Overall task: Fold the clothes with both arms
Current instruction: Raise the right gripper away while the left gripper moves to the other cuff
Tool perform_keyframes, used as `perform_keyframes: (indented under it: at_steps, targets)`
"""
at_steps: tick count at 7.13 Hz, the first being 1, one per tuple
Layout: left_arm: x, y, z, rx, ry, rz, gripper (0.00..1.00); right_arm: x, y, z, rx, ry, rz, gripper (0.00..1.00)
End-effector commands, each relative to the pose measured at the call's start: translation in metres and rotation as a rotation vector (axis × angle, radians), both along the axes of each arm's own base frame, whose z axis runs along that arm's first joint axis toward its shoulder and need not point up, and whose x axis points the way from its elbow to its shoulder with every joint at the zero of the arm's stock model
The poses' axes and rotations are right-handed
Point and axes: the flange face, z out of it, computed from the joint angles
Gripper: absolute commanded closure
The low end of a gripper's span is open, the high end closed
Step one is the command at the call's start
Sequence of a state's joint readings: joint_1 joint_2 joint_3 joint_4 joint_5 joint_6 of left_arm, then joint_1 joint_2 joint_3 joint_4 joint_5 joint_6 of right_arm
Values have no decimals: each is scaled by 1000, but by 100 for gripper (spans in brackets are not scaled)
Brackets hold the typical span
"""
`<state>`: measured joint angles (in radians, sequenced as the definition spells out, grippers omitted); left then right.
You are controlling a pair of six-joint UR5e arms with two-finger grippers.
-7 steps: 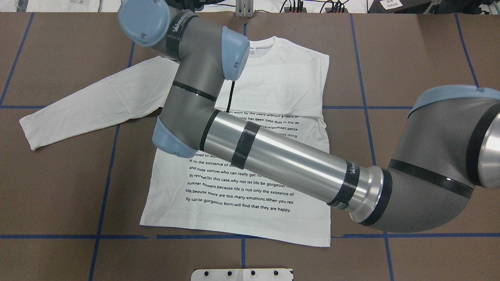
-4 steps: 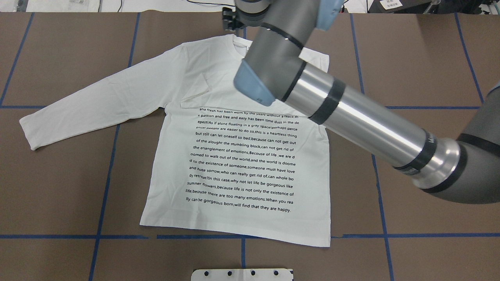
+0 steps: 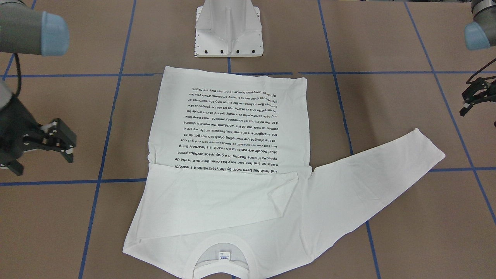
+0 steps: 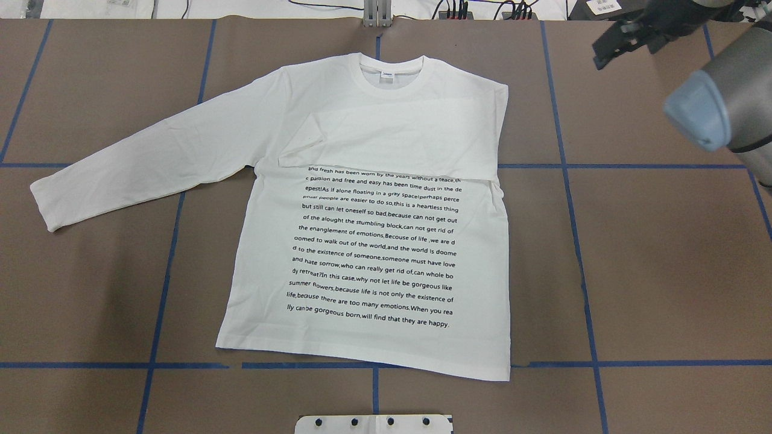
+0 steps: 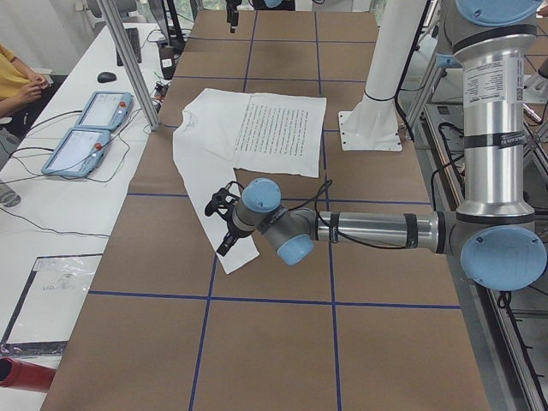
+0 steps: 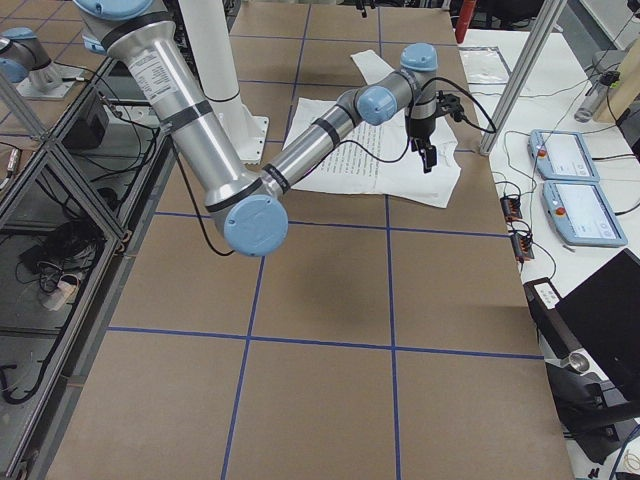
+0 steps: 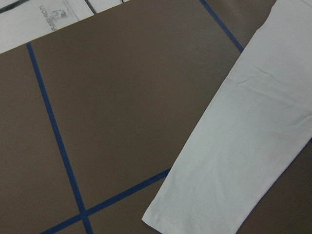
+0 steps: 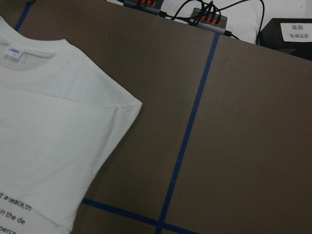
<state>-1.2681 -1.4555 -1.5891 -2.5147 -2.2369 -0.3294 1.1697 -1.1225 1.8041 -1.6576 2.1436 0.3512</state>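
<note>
The white long-sleeved T-shirt (image 4: 374, 241) lies flat on the brown table, printed text up and collar (image 4: 390, 75) at the far side. One sleeve is folded across the chest (image 4: 392, 141). The other sleeve (image 4: 139, 163) stretches out flat to the view's left. My right gripper (image 4: 603, 51) hangs open and empty off the shirt, beyond its far right corner; it also shows in the front view (image 3: 44, 164). My left gripper (image 3: 465, 104) is open and empty above the table near the stretched sleeve's cuff (image 7: 234, 146). The right wrist view shows the shirt's shoulder (image 8: 58, 122).
The white metal pedestal (image 3: 228, 31) stands at the near table edge, just behind the hem. Blue tape lines (image 4: 567, 166) grid the table. Power strips (image 8: 209, 19) and cables lie along the far edge. Two tablets (image 5: 86, 128) and a post are on the operators' side.
My right arm, which lay stretched across the shirt, has swung back to the far right and off it. The shirt now shows whole and has not moved.
</note>
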Motion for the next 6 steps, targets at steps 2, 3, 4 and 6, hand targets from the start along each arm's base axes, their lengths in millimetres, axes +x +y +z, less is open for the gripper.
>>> perform_keyframes:
  at_steps: [2,3,4,6]
  targets:
    - [77,32,46,1,-13,47,0,46,29,46,5,18,-27,0]
    - [97,37,48,8,-35,63,0,47,32,48,5,17,-26,0]
    - [107,40,52,8,-48,74,0,46,34,49,5,18,-29,0]
    - [115,41,55,16,-68,71,5,48,34,51,2,20,-27,0]
